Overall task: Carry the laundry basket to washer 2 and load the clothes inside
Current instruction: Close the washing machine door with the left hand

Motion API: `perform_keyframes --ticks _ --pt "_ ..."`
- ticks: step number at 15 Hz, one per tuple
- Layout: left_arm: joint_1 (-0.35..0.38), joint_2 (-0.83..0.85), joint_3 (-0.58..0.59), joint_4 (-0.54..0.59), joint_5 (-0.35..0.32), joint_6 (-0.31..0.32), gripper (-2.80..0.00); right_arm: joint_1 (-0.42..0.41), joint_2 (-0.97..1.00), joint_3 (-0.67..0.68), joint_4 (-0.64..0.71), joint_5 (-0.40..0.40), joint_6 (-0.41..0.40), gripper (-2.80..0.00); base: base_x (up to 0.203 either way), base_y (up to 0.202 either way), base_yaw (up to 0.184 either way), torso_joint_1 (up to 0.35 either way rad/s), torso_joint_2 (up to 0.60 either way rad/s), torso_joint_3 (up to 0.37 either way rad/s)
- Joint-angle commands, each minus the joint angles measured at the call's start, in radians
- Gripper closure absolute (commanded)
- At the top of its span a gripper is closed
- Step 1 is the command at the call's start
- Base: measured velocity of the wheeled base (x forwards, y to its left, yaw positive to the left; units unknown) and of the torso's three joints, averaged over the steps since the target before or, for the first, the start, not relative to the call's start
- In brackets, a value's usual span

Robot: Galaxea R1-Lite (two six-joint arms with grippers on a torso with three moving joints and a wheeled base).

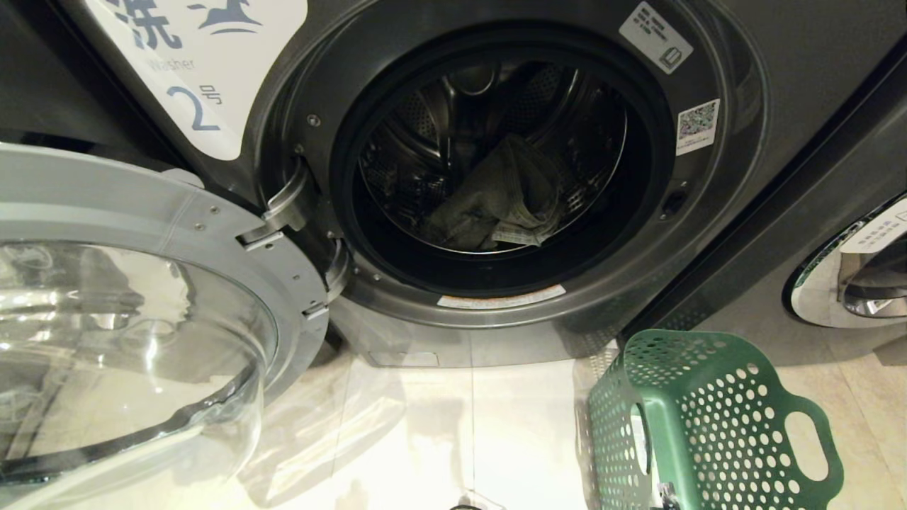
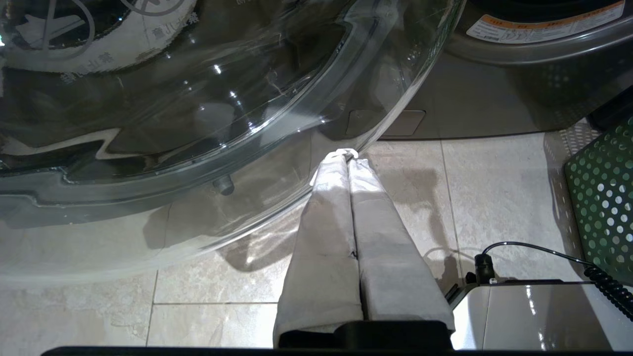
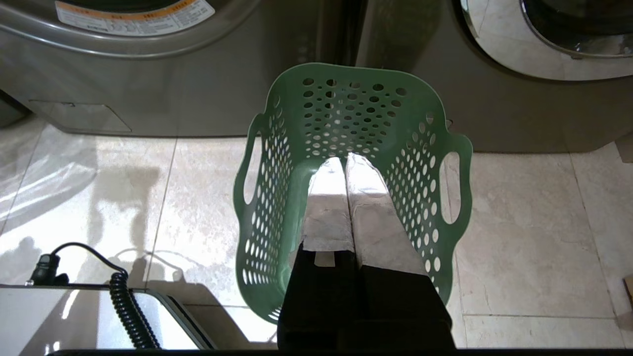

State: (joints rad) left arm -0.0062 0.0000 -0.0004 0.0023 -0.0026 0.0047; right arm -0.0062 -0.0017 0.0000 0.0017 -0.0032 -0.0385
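- Left gripper (image 2: 348,154): fingers pressed together, nothing between them, tips just below the rim of the washer's open glass door (image 2: 207,113), touching neither door nor floor.
- Right gripper (image 3: 345,159): fingers likewise pressed together, holding nothing, hung over the open mouth of the laundry basket (image 3: 346,113), clear of its walls.
- Laundry basket (image 1: 708,411): green, perforated, stood upright on the tiled floor (image 1: 453,432) to the right of the washer's opening, just in front of the washer's lower right corner; no clothes seen inside from the right wrist view, only bare perforated walls and bottom.
- Washer (image 1: 716,234) marked 2: dark grey, door swung fully out to the left of the opening, drum (image 1: 489,149) exposed.
- Clothes (image 1: 506,198): crumpled grey-green bundle lay in the lower part of the drum, inside the washer, well behind the rubber seal.
- Second machine (image 1: 850,276): stood to the right of the washer, its round door partly seen.
- Both arms: outside the head view, pointed forward and down towards the floor in front of the washer, left one on the door side, right one on the basket side.
- Coiled black cable (image 3: 123,301): ran over the robot's shiny base, farther than the basket from the washer.
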Motion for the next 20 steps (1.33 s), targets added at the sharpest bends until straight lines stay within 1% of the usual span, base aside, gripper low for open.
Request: perform_keyframes --ticks 1,20 --pt "0.000 0.002 0.000 0.001 0.001 0.000 0.00 0.000 0.002 0.000 0.000 0.000 -0.001 0.00 0.000 0.000 0.000 0.002 0.00 0.193" --pt "0.000 0.002 0.000 -0.001 0.000 0.000 0.00 0.000 0.002 0.000 0.000 0.000 0.000 0.00 0.000 0.000 0.000 0.003 0.00 0.202"
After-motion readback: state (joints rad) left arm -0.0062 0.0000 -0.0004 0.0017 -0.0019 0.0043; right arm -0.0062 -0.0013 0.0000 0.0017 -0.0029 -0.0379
